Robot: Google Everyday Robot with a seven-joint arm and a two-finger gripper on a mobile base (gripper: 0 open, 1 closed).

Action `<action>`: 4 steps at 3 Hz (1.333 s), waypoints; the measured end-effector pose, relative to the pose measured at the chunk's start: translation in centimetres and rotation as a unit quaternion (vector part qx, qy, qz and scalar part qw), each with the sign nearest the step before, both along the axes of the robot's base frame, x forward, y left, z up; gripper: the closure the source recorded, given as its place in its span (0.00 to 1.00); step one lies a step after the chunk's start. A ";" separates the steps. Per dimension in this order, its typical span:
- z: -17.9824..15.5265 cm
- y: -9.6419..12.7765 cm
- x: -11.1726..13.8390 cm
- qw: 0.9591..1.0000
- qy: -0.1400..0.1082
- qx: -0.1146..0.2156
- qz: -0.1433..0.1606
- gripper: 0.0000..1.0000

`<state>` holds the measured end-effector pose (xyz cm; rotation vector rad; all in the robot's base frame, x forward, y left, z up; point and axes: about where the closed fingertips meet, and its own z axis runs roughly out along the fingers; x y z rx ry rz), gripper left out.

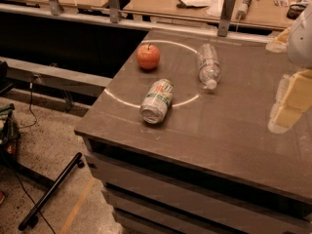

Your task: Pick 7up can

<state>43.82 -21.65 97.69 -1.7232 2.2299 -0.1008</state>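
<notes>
Grey-brown tabletop (234, 130) fills most of what you see, with a thin white circle (173, 42) marked on its left half. Your target, the 7up can (157, 101), lies on its side right on the near arc of that circle, close to the table's front-left edge. Its silver end faces down toward the front and its white-and-green label faces up. Behind it, inside the ring and near the far-left edge, a red apple (148, 56) stands upright, apart from the can. To the can's right a clear water bottle (208, 66) also lies on its side, cap pointing toward the front, not touching the can either.

Your gripper (287, 106) hangs at the far right of the view, above the table's right side and well apart from the can, with the bottle between the two. It is spread wide open.

A black bar (51, 189) lies on the speckled floor below the table's left corner
</notes>
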 end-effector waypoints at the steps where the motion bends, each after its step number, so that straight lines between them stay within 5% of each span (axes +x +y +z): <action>1: 0.0 0.1 0.1 1.000 0.000 0.000 0.001 0.00; 2: -0.5 3.5 2.3 0.998 -0.009 0.014 0.060 0.00; 3: -1.0 7.1 4.6 0.992 -0.019 0.020 0.123 0.00; 4: -1.8 12.5 7.3 0.977 -0.035 0.022 0.211 0.00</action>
